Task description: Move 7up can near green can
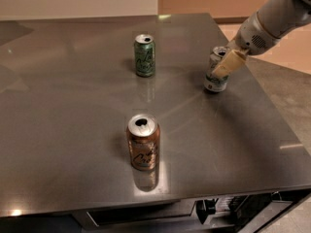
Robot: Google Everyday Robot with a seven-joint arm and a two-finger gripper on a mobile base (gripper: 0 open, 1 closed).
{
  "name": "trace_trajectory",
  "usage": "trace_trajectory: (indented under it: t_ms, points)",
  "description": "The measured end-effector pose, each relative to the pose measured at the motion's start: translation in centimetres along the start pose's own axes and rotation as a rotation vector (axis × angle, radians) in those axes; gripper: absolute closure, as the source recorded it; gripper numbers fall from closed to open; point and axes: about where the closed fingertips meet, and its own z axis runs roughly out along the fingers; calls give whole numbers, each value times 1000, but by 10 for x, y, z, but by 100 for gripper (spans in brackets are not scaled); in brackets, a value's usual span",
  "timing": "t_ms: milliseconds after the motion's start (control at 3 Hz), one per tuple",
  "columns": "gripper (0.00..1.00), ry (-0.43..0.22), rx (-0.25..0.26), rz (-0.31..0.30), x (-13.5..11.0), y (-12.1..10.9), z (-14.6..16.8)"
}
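Brushed grey metal forms the table (73, 130), glossy enough to mirror the cans. Nearest me, a brown-orange can (143, 142) stands upright, well apart from the other two and forward of the line between them. The green can (145, 56) stands upright farther back. Well to its right, near the table's right edge, is the 7up can (214, 83): a pale silver-white cylinder with green markings. The cream gripper (226, 64) overlaps its upper front; I cannot tell whether it is clamped on.

green can (145, 56) back centre | 7up can (215, 84) right of it | gripper (222, 70) at 7up can | third can (143, 142) front, on table (68, 130)
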Motion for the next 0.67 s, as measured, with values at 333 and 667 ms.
trace_trajectory:
  t_ms: [333, 667]
  points:
    - [100, -20, -5, -41, -23, -8, 5]
    - [100, -52, -25, -73, -48, -15, 19]
